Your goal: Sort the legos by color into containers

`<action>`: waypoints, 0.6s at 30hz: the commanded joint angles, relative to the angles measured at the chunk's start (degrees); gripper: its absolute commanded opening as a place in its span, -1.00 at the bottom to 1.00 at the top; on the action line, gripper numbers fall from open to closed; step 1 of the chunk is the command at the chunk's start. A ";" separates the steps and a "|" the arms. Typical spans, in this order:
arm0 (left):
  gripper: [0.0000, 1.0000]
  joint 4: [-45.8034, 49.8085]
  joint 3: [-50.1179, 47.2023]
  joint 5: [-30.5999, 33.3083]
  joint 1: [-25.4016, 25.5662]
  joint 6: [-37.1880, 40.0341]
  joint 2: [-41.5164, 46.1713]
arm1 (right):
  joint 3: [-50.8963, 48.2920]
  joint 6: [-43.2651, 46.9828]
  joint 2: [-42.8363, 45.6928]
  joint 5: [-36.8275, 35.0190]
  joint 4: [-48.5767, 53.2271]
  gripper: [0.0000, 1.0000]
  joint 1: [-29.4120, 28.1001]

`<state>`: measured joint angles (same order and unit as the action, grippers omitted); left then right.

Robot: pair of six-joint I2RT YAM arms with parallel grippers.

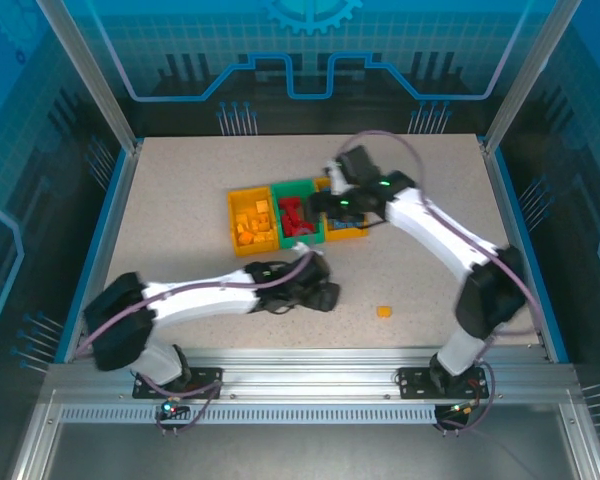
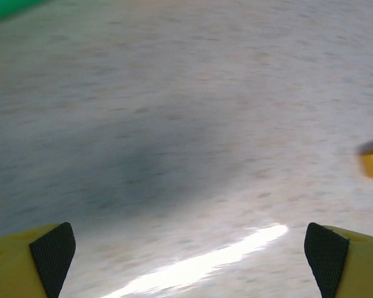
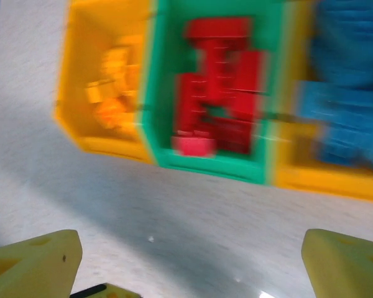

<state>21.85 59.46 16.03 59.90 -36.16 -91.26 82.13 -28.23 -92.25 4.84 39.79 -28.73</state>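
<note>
1. One loose orange lego point(image 1: 383, 311) lay on the table point(image 1: 180, 200) at 5 o'clock of the green bin point(image 3: 211, 166). Left gripper point(image 2: 189, 248) hovered low beside it, jaws wide, empty. The lego sat at its 3 o'clock, off-centre, so closing there would grip only air.
2. Right gripper point(image 3: 191, 254) hung above the green bin's 3 o'clock edge, jaws wide, nothing held. Arms could clash there on delivery.
3. From 9 to 3 o'clock: left yellow bin point(image 3: 105, 147) held orange bricks point(image 3: 112, 93), green bin red bricks point(image 3: 221, 93), right yellow bin point(image 3: 323, 181) blue bricks point(image 3: 351, 93).
</note>
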 commanded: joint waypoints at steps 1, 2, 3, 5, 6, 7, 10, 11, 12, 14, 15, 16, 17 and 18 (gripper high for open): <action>0.98 3.04 9.97 -6.89 2.75 -3.86 -9.91 | -11.75 -0.92 9.24 -8.95 1.82 0.90 7.57; 0.97 4.10 13.50 -8.71 2.83 -5.70 -13.37 | -14.78 -0.71 12.42 -10.19 2.53 0.92 9.89; 0.97 4.93 16.44 -10.21 3.01 -6.75 -16.05 | -17.28 -0.41 15.03 -10.83 3.40 0.94 12.44; 0.97 6.87 21.30 -11.20 3.68 -7.58 -19.82 | -20.79 -0.01 18.66 -10.98 4.79 0.95 17.23; 0.97 8.12 23.32 -10.91 4.17 -7.69 -21.41 | -22.34 0.17 20.32 -10.87 5.11 0.95 19.67; 0.97 9.00 24.99 -10.72 4.54 -7.82 -22.46 | -23.70 0.35 21.54 -10.81 5.12 0.95 21.56; 0.95 11.46 29.21 -11.39 4.79 -8.97 -25.64 | -27.37 0.67 24.49 -9.78 3.95 0.96 26.42; 0.92 12.14 30.36 -11.42 4.88 -9.31 -26.80 | -28.25 0.80 25.01 -8.78 3.36 0.96 27.77; 0.90 12.83 31.82 -11.42 5.11 -9.36 -27.92 | -29.00 0.93 25.35 -7.84 2.87 0.96 28.64; 0.88 14.49 34.36 -11.20 5.62 -9.37 -30.05 | -29.52 1.67 25.54 -7.15 2.58 0.96 29.53; 0.86 14.91 35.59 -11.20 5.79 -9.44 -30.86 | -29.63 2.05 25.45 -7.37 2.57 0.97 29.74; 0.84 15.28 36.60 -11.22 6.01 -9.54 -31.72 | -29.68 2.41 25.39 -7.47 2.64 0.97 29.96; 0.81 15.77 37.74 -11.24 6.22 -9.78 -32.68 | -29.73 2.77 25.37 -7.64 2.66 0.97 30.33; 0.78 16.34 38.93 -11.32 6.44 -10.05 -33.59 | -29.74 3.13 25.36 -7.74 2.66 0.97 30.64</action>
<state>33.47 95.07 6.09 65.36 -44.93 -122.23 52.77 -26.92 -67.59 -3.86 42.87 0.67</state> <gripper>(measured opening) 0.899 0.983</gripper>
